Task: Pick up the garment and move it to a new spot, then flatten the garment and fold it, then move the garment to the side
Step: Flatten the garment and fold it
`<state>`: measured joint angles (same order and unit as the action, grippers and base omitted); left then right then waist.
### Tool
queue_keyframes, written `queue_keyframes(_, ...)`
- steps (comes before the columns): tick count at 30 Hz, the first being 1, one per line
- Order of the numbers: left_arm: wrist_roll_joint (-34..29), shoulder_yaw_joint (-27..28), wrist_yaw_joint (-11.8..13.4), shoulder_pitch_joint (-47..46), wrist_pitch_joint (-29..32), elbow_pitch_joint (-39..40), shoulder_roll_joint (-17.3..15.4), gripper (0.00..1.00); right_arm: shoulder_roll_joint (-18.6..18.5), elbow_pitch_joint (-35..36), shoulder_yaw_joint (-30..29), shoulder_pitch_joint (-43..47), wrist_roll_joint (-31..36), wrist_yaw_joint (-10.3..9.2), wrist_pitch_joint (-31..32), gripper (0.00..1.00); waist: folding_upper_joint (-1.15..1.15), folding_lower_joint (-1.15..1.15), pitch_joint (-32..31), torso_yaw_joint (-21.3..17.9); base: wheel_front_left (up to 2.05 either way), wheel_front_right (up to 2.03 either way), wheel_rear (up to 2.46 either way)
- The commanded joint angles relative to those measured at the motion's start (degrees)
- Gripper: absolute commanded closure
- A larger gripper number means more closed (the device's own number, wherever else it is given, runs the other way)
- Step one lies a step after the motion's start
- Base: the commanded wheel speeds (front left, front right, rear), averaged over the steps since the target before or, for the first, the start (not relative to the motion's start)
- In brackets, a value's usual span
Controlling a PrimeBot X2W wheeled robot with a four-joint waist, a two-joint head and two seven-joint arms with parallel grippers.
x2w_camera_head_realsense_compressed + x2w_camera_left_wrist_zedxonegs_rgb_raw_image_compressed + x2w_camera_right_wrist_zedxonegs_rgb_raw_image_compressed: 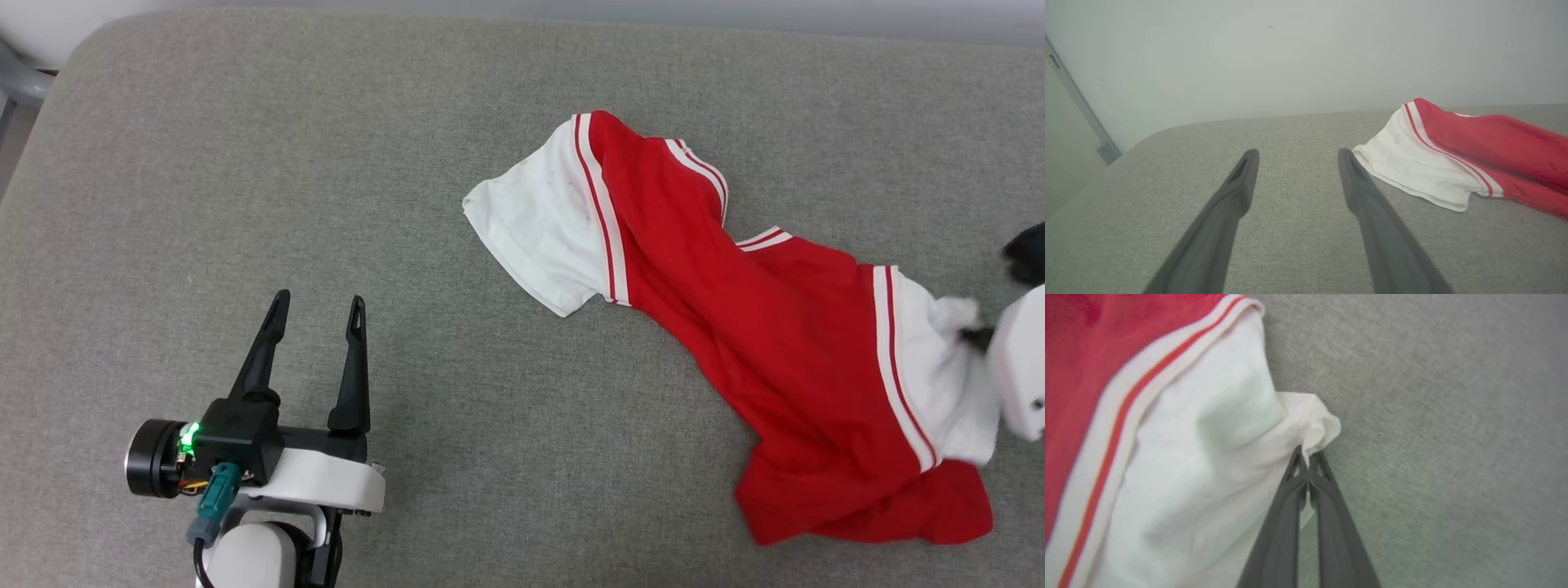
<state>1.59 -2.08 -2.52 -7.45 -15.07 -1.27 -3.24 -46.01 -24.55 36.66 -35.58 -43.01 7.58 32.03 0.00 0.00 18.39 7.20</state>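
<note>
**Right end effector (1308,455) pinches a sleeve**

The garment (735,327) lies rumpled right of centre on a grey padded surface (245,163), possibly a cushion. The right end effector is clamped on its white sleeve edge (1314,416). The left end effector (319,299) is wide open and empty, well apart from the garment.

Red garment (735,327), white sleeves, red-and-white striped trim; grey woven surface (326,163); dark fingers (1224,212).

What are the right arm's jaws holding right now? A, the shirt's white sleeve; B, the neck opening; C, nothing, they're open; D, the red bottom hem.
A: the right wrist view shows the right jaws shut on a bunched white sleeve fold of the garment.
</note>
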Motion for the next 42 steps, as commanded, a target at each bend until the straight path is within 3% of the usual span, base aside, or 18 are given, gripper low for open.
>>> queue_keyframes(1,-0.4,0.1,-0.1,-0.7,-0.2,0.0,0.0,0.0,-1.2,-1.7,-1.1,-1.7,0.7,-0.15,-1.4,1.0,0.0,0.0,-0.2,0.0,0.0,0.0,0.0)
queue_keyframes(9,-0.2,-0.1,0.0,-0.3,-0.2,0.0,0.1,0.0,-1.9,-13.7,-7.4,-5.2,3.7,-0.12,-9.8,1.0,0.0,0.0,-0.1,0.9,0.0,0.0,0.0)
queue_keyframes(18,-0.1,0.1,0.3,-0.4,-0.2,-0.6,0.2,0.0,4.7,-27.9,-9.9,-2.8,4.1,-0.1,-12.9,1.0,0.0,0.0,0.0,1.3,0.0,0.0,0.0)
queue_keyframes(19,-0.1,0.3,0.3,-0.3,-0.2,-0.7,0.2,0.0,5.3,-28.8,-10.5,-3.1,3.8,-0.1,-14.4,0.96,0.0,0.0,-0.3,1.1,0.0,0.0,0.0)
queue_keyframes(20,-0.3,0.4,0.3,-0.3,-0.2,-0.7,0.2,0.0,5.6,-29.3,-10.7,-3.7,4.7,-0.1,-16.4,0.0,0.0,0.0,-0.6,1.0,0.0,0.0,0.0)
queue_keyframes(29,-0.3,2.9,-0.3,1.0,-0.2,-0.9,-0.9,0.0,8.4,-31.4,-16.9,-9.5,13.7,-0.11,-41.9,0.0,0.0,0.0,-5.1,-2.4,0.0,0.0,0.0)
queue_keyframes(33,0.5,3.9,-0.9,0.0,-0.2,-0.8,-1.5,0.0,11.0,-29.2,-20.2,-10.2,16.4,-0.11,-46.2,0.0,0.0,0.0,-6.2,-3.7,0.0,0.0,0.0)
queue_keyframes(36,0.9,4.2,-1.9,-1.7,-0.2,-1.2,-2.1,0.0,13.6,-24.0,-25.5,-8.1,19.1,-0.12,-47.2,0.0,0.0,0.0,-6.8,-4.8,0.0,0.0,0.0)
queue_keyframes(42,1.3,3.4,-3.6,-8.0,-0.2,-3.6,-4.7,0.0,24.0,-1.8,-38.4,3.9,27.8,-0.12,-47.2,0.0,0.0,0.0,-7.1,-6.4,0.0,0.0,0.0)
